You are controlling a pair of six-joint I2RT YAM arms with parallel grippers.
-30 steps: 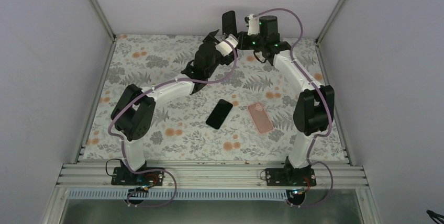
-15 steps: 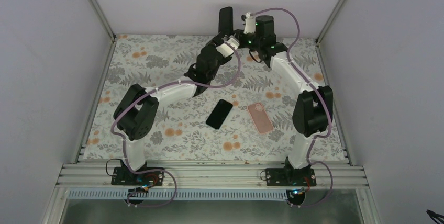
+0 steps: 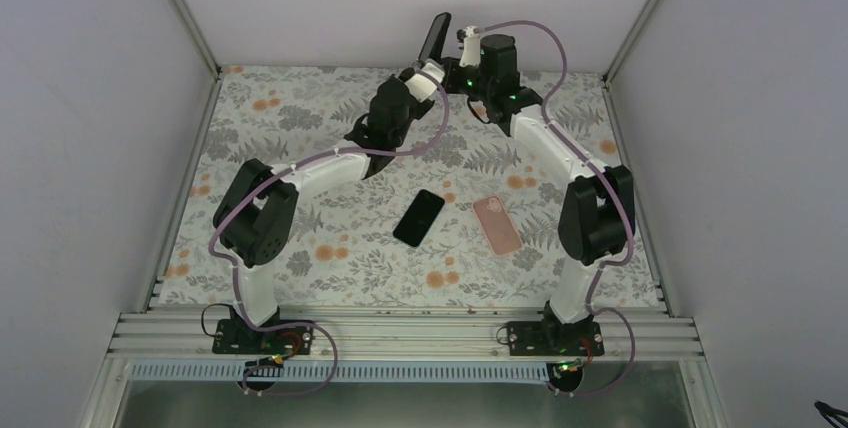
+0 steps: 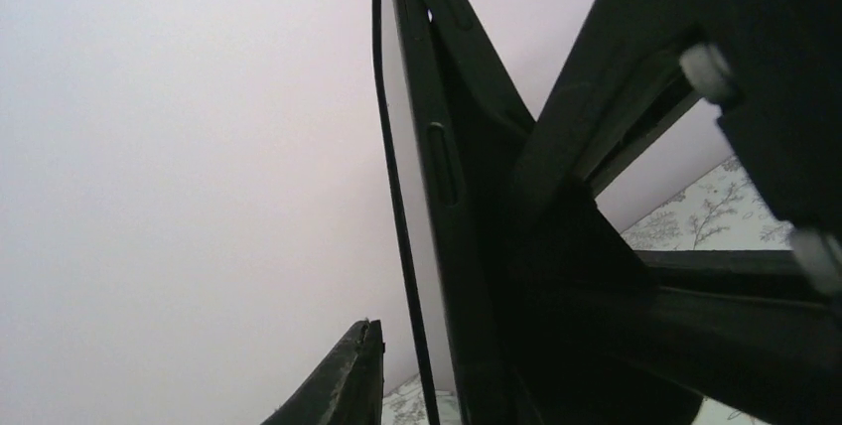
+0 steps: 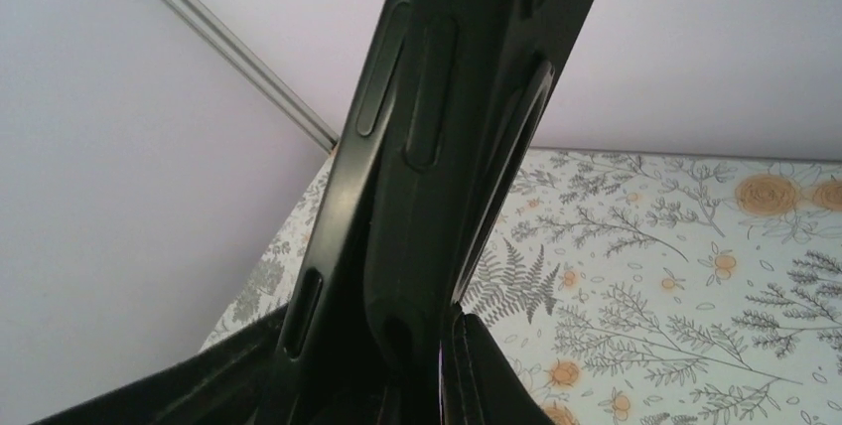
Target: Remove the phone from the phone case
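A black phone in a black phone case (image 3: 436,36) is held upright and tilted above the table's back edge. My right gripper (image 3: 458,49) is shut on its lower part; in the right wrist view the case (image 5: 437,127) with its button cut-outs rises from between the fingers (image 5: 491,370). My left gripper (image 3: 426,70) sits just below and left of the case, its jaws narrowed. In the left wrist view one finger (image 4: 357,377) stands a small gap away from a thin black strip (image 4: 395,197) beside the case side (image 4: 447,177). The other left finger is hidden.
Another black phone (image 3: 418,217) lies flat mid-table, with an empty pink case (image 3: 497,224) to its right. The flower-patterned table cover (image 3: 300,108) ends at the white back wall and side rails, close behind both wrists.
The left gripper's jaws have narrowed from wide open and its wrist has moved level toward the held case. The cased phone has tilted slightly. The right gripper's hold is unchanged.
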